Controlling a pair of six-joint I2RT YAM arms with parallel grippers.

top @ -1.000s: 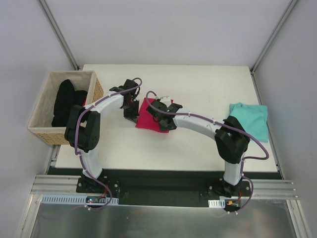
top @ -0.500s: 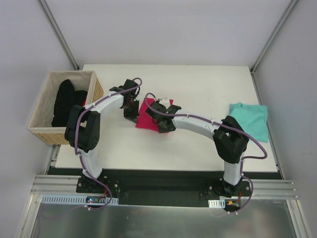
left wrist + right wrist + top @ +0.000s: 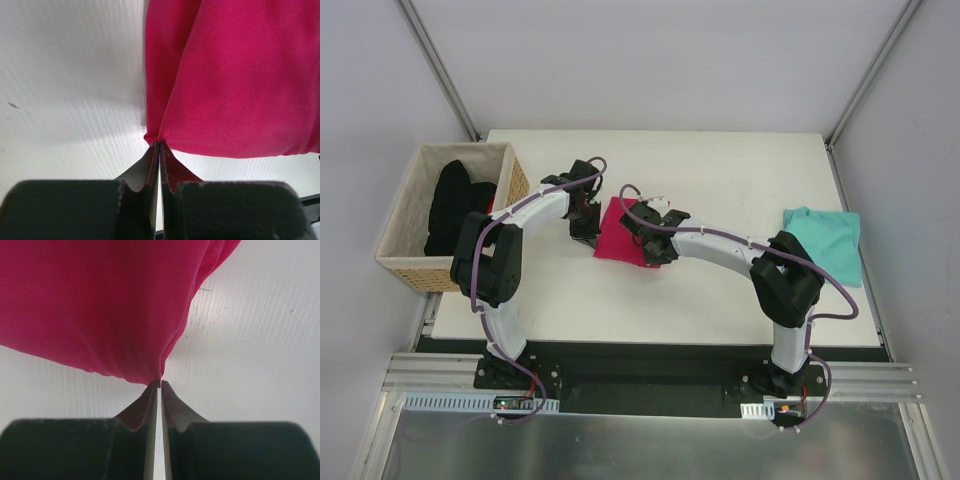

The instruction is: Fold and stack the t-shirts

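The magenta-pink t-shirt (image 3: 618,238) lies folded small on the white table, between my two grippers. My left gripper (image 3: 586,222) is at its left edge, shut on a corner of the pink cloth (image 3: 235,75), which is pinched at the tips (image 3: 159,145). My right gripper (image 3: 642,228) is over the shirt's right side, its jaws closed on a fold of the pink cloth (image 3: 100,305) at the tips (image 3: 160,385). The teal t-shirt (image 3: 825,240) lies flat at the table's right edge, away from both grippers.
A wicker basket (image 3: 410,265) stands off the table's left edge with a black garment (image 3: 450,205) in it. Bare white table (image 3: 720,170) stretches behind the pink shirt and between it and the teal one. Grey walls close in the back and sides.
My right gripper's jaws have closed on the pink shirt's edge, and it has shifted slightly. The left gripper has held its grip without moving.
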